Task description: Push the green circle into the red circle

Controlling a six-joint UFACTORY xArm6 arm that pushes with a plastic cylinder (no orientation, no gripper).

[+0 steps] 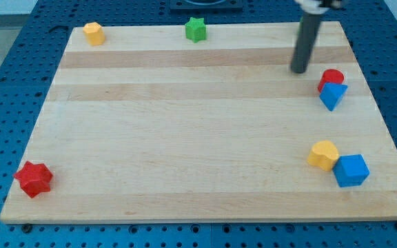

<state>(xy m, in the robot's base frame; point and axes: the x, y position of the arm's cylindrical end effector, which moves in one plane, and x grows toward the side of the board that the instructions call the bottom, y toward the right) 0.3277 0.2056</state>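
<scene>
The red circle (331,78) lies near the view's right edge of the wooden board (185,138), touching a blue triangle (333,96) just below it. My tip (299,70) rests on the board a short way to the left of the red circle, not touching it. The green circle is mostly hidden behind my arm in the camera view; the other green block is a green star (196,29) at the board's top edge, far to the left of my tip.
A yellow hexagon (94,33) sits at the top left corner. A red star (34,179) sits at the bottom left. A yellow block (323,154) touches a blue square block (351,170) at the bottom right. Blue perforated table surrounds the board.
</scene>
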